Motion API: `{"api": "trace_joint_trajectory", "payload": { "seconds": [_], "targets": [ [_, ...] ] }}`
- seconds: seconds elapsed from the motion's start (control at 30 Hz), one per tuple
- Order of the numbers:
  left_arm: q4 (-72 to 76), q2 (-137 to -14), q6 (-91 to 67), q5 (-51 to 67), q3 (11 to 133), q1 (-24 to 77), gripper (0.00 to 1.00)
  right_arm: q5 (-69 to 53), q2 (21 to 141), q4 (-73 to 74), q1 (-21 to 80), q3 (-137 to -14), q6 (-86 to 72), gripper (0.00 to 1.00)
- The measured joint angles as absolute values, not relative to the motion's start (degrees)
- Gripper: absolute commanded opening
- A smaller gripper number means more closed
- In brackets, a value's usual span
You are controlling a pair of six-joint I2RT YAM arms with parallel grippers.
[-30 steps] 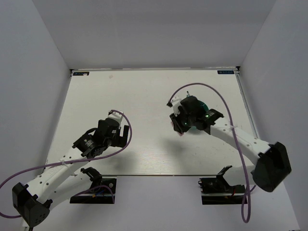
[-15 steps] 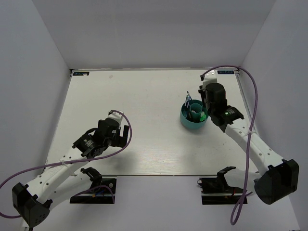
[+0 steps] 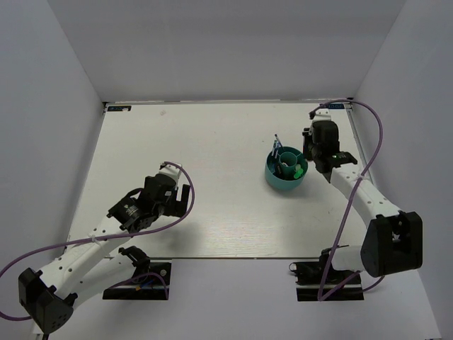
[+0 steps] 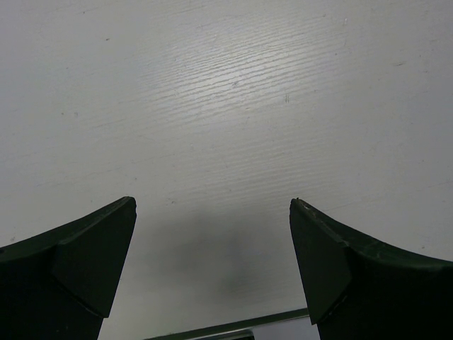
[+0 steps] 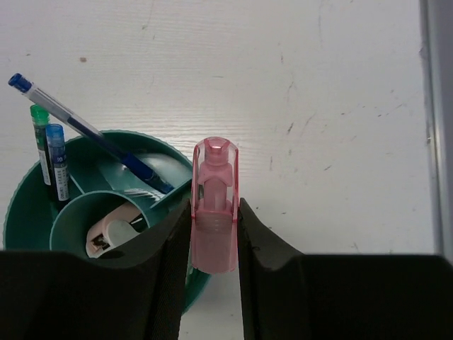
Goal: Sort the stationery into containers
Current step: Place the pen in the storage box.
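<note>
While the right end effector [image 5: 214, 228] is squeezing that pink marker [image 5: 214, 173] between its fingers, it's hanging right at the edge of the teal organiser [image 5: 18, 212]. The marker is looking half over the rim and half over bare bench [image 5: 340, 106].

Inside, a blue pen [image 5: 85, 131] is leaning out of one compartment, a green-capped highlighter [image 5: 41, 142] is standing in the outer ring beside it, and the little eraser [image 5: 106, 234] is sitting in the central tube [image 5: 67, 219].

I'm guessing the drop is the step going on. If I were driving, I'd be sliding the marker a touch further in over an open compartment, clear of that slanting pen, pointing it straight down, and only then letting go. Otherwise it's probably bouncing off the rim onto the bench.

The left end effector [image 4: 212, 202] is doing nothing, fingers spread wide apart over plain bench, well away from the organiser.
</note>
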State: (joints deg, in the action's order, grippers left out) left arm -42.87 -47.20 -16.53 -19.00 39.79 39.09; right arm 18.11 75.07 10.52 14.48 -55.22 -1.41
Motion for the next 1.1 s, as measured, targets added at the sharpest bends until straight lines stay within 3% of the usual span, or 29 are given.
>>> {"api": "trace_joint_trajectory", "payload": {
  "seconds": [0.6, 0.77, 1.1],
  "targets": [
    [-42.87, -47.9, -16.51, -18.98, 39.79, 39.09, 0.99, 3.57, 82.67, 10.52, 8.23, -55.2, -11.09, 0.0],
    [-42.87, -47.9, -16.49, -18.98, 39.79, 39.09, 0.99, 1.87, 82.85, 10.52, 8.1, -55.2, -11.6, 0.28],
    [-42.87, -47.92, -16.51, -18.98, 39.79, 39.09, 0.99, 1.04, 82.39, 10.55, 7.25, -55.2, -11.46, 0.47]
  ]
}}
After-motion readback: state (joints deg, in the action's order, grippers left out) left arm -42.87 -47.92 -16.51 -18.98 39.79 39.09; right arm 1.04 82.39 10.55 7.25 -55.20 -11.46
